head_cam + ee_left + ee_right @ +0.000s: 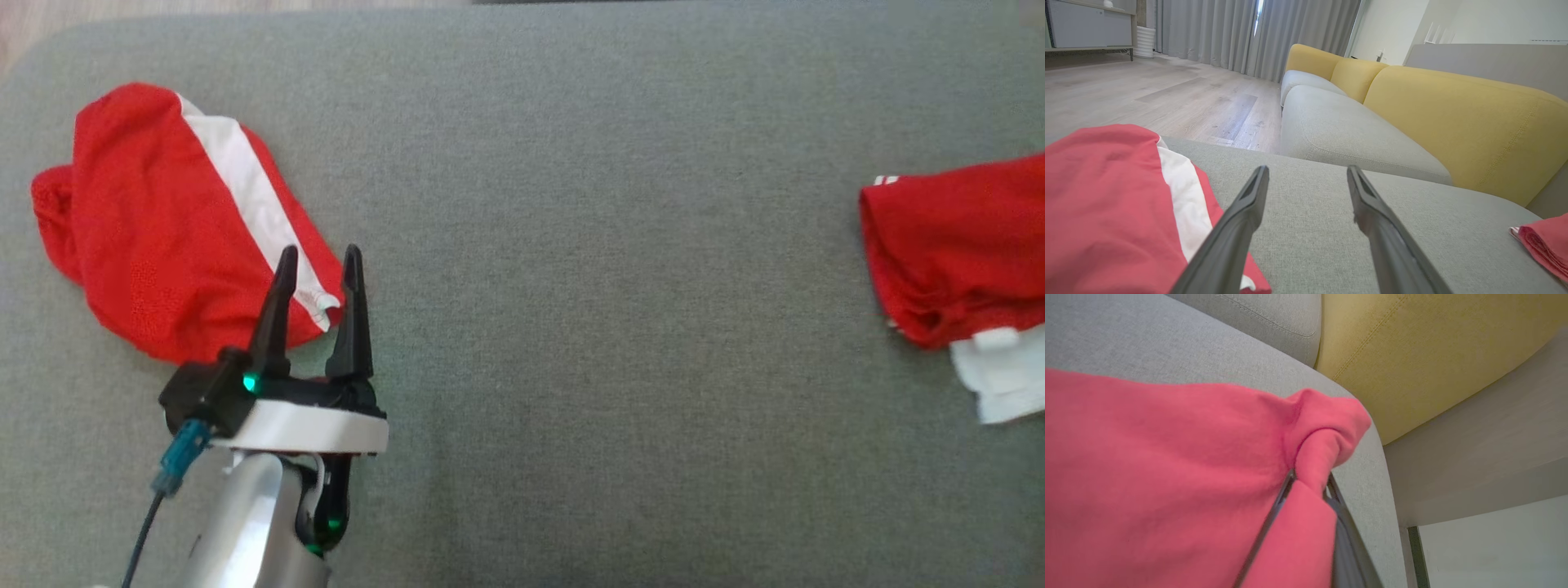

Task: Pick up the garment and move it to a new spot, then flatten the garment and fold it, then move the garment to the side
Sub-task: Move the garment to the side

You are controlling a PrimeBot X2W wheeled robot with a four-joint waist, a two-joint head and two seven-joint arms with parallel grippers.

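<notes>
**Right gripper (1309,477) clamps red garment (1167,477) at seat's right edge; left gripper (320,253) stands released**

Two red garments lie well apart on a grey upholstered seat (571,286). The one in the right gripper sits bunched at the seat's right edge (955,245), running out of the head view, with a white piece of cloth (1004,376) showing just below it on the near side. From the right wrist, the two dark fingers are closed on a gathered fold of this red fabric, which puckers into a knot-like bulge just past the fingertips. The rest of the cloth spreads over the grey upholstery near the seat's rounded corner.

The other garment, red with a white stripe (245,188), rests near the seat's left edge towards the far left corner (163,229). It lies loosely flat with a rounded outline.

The left gripper is at this striped garment's near right hem, its fingers spread apart and holding nothing. In the left wrist view (1307,171) one finger crosses the edge of the striped cloth (1106,196) and the other lies over bare upholstery. Whether the finger touches the cloth cannot be told.

Beyond the seat, the left wrist view shows a sofa with yellow backs (1453,122), a pale wood floor (1147,94) and grey curtains (1229,32).
</notes>
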